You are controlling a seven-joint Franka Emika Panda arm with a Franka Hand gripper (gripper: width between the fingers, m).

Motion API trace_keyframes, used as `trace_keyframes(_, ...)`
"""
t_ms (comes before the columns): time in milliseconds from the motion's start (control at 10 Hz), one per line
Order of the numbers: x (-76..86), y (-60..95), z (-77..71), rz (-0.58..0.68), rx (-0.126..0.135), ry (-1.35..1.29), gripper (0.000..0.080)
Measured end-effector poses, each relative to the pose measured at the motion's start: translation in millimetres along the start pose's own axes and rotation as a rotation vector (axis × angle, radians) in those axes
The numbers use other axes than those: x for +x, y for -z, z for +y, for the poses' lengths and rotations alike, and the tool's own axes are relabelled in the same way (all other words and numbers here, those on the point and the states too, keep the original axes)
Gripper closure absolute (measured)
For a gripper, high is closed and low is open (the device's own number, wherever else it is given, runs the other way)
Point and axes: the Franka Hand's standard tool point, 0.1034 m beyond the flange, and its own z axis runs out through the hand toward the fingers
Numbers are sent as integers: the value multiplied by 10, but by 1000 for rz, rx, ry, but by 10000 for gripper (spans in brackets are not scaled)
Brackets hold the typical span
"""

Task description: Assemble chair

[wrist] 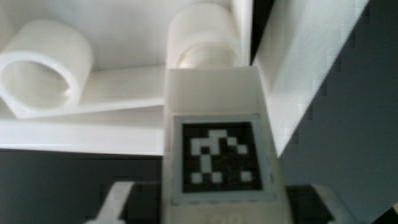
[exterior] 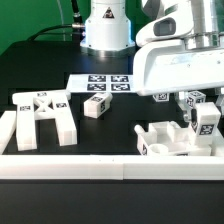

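Behind the low border wall (exterior: 60, 165), at the near right of the surface (exterior: 110, 130), lies a white chair piece with raised sides (exterior: 165, 140). Just above it the fingers (wrist: 125, 205) are clenched on a long tagged chair part (wrist: 217, 140). At the left lies the leg frame (exterior: 40, 115), a small block (exterior: 97, 105) is near it, and the marker board (exterior: 105, 83) is farther back.

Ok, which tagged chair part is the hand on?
The tagged piece at the exterior view's right, clamped in the hand; the small block and leg frame lie apart.
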Motion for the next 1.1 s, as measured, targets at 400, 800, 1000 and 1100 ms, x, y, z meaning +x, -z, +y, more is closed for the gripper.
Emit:
trace_keyframes(400,-66,30,-21,72,-4,4,509)
trace_keyframes(800,-67,28,-20,71,-4,4,303)
trace_keyframes(1000,-67,28,-19,71,-4,4,160)
trace_keyframes(1100,-66,31,-14,72,-4,5,160)
